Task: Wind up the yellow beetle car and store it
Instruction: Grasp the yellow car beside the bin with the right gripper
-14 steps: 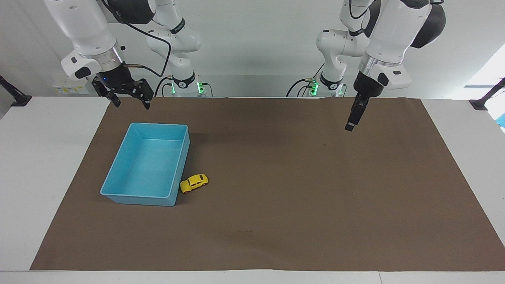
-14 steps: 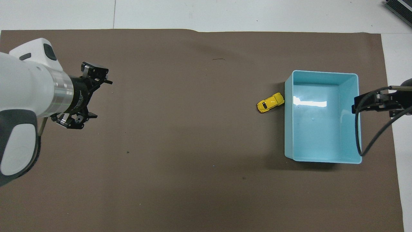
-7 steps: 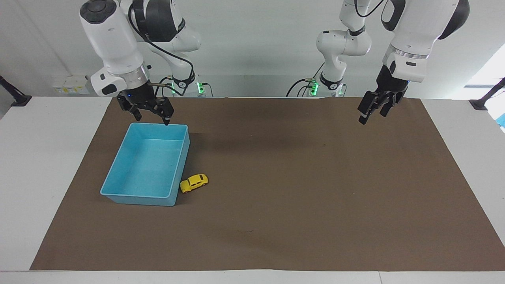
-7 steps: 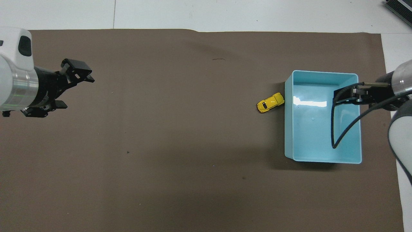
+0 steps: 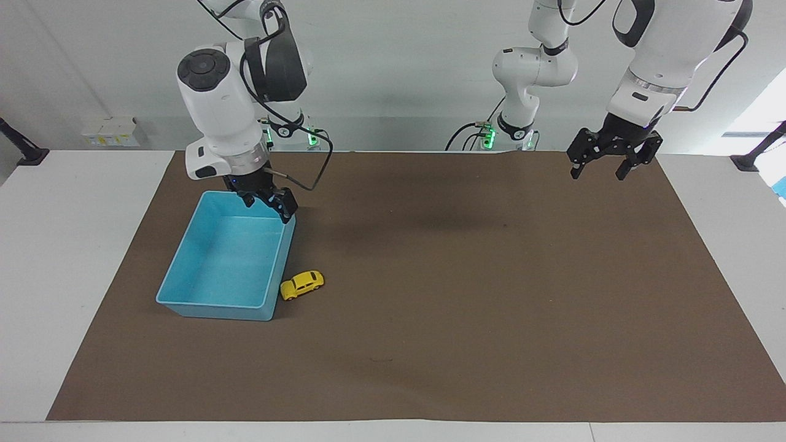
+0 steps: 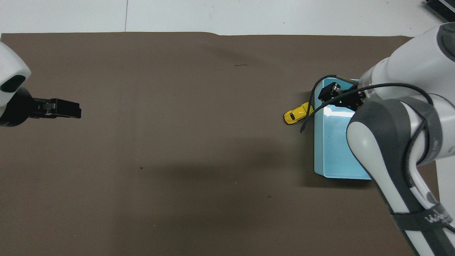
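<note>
Right hand (image 5: 268, 205) hung raised over the blue bin (image 5: 184, 279), above the bin's corner farther from the robots on the side toward the middle of the worktop, fingers spread wide with nothing between them; in the overhead view the same hand (image 6: 337, 97) overlapped the bin's (image 6: 328, 156) rim, a black cable looping from its wrist. Just past that rim, outside the bin, sat the yellow beetle car (image 5: 302, 284) on its wheels on the brown mat (image 5: 460, 307), beside the bin's long wall near the corner farther from the robots, one end right against the wall, whether touching could not be told; seen from above, the car (image 6: 298, 113) lay slantwise to the wall, partly crossed by the cable. Not touched by either hand. Left hand (image 5: 605, 167) hovered in the air over the mat's edge at the left arm's end of the worktop, well apart from bin and car, fingers wide and holding nothing; from overhead (image 6: 60, 108) it appeared edge-on as a dark bar. Mat spread over most of the white worktop (image 5: 61, 245).
</note>
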Controlling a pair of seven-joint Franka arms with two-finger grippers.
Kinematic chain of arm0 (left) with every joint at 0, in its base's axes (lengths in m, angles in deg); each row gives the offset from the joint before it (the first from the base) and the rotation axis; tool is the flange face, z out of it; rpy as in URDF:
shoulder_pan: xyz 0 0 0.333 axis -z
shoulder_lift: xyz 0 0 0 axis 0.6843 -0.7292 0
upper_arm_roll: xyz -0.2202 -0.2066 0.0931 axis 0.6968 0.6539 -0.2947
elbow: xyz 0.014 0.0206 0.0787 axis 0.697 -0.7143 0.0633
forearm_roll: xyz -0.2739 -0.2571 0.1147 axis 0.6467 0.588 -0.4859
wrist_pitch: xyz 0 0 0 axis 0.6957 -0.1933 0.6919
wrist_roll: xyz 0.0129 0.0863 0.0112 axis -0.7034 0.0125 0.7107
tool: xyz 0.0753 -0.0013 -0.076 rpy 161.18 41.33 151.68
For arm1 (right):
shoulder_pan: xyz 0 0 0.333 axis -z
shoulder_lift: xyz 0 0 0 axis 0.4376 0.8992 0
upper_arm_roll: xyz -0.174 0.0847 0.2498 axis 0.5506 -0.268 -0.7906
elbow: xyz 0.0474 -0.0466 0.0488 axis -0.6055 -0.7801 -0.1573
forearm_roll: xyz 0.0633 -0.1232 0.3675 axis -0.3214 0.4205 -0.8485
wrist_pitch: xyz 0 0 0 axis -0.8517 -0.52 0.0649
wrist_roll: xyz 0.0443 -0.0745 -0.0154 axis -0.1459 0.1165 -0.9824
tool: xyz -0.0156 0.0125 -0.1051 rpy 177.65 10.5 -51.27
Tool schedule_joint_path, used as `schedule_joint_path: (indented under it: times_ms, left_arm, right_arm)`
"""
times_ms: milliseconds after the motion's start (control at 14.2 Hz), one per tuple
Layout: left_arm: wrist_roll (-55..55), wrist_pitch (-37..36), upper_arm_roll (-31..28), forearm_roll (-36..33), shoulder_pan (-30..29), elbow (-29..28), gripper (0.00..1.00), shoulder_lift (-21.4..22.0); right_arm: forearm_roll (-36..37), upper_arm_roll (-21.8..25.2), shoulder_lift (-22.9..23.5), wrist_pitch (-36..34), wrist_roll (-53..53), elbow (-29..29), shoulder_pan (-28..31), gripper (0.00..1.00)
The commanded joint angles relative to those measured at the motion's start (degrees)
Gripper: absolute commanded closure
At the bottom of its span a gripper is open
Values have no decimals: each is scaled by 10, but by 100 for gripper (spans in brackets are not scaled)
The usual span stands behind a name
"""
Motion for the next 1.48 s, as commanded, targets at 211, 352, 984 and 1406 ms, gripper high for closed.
schedule_joint_path:
  times_ms: [211, 352, 984, 1406]
  left_arm:
    - [-67, -63, 6, -13, -16, -12, 0, 26]
    - [-67, -63, 5, -13, -23, -13, 0, 27]
    - [-114, -48, 10, -4, -83, 13, 0, 15]
    - [-98, -114, 23, -4, -78, 92, 0, -26]
  right_arm:
    - [-4, -2, 6, 112, 157, -60, -7, 0]
    - [-5, -1, 8, 124, 167, -61, -2, 0]
    - [6, -2, 59, 198, 459, -84, -37, 0]
    - [99, -1, 93, 295, 571, -141, -72, 0]
